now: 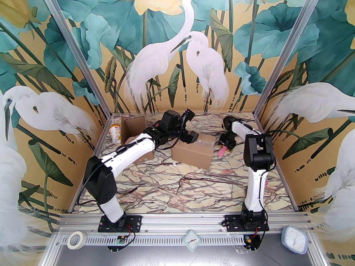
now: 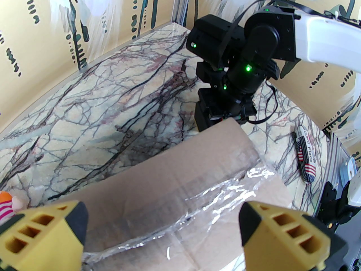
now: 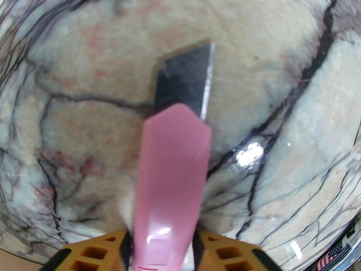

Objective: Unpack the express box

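Express box [image 1: 191, 155] sits mid-table, slightly far of centre: plain brown corrugated cardboard, rectangular, flaps down, top seam covered with wrinkled clear tape [image 2: 220, 199] that's glossy and puckered along the joint. Left claw [image 2: 163, 233] hovers over the box top, jaws wide, nothing in them, with yellow ribbed fingertips [image 2: 42, 233] straddling the taped seam. Right claw [image 3: 163, 250] is just right of the box, clamped on a utility knife [image 3: 172, 179] with a smooth pink plastic handle; the dark angled blade [image 3: 183, 78] is out and pointing down at the table [image 1: 172, 187], can't tell if the tip touches. Table surface is glossy marble-print with dark veins. Near half is bare, so plenty of room there. Box's near and right edges are free; the far-left side is crowded by the left arm's forearm and a second cardboard box [image 1: 133, 129] with flaps standing open. A yellow-and-white cup [image 1: 116, 133] stands upright in the far-left corner beside that open box. A small flag-print packet [image 2: 306, 157] lies flat on the right side of the table, well apart from the box. Something pink-striped [image 2: 7, 205] shows at the edge of the left wrist view, can't tell what it is. Printed wall panels and aluminium posts close in the left, right and far sides.
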Robot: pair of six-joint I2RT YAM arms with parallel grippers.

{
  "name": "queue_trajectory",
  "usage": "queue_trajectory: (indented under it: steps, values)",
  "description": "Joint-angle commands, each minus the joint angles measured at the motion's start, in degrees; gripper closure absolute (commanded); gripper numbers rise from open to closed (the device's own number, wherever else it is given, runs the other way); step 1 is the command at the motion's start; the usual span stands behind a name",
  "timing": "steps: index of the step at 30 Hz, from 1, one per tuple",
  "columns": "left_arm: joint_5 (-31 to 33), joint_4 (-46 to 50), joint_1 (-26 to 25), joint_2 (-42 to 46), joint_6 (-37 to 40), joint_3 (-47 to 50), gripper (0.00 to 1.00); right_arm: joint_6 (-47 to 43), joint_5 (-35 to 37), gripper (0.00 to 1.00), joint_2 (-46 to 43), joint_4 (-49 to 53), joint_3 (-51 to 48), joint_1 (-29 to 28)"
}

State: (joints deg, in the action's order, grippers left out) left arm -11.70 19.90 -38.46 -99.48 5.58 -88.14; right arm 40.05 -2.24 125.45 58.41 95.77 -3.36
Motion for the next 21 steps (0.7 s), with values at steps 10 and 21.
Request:
queue_trajectory:
  steps: [10,21]
  values:
    - [-2.03,-0.64,-0.04,-0.54,2.01,-1.54,0.06,-5.4,-9.78,0.72,-3.34,-2.69,-3.19,-0.13]
    - [-6.01,-8.15,-1.06,1.72,15.72,3.34,0.05,-15.46,-18.24,0.74,-15.64,-5.71,-9.85,5.84]
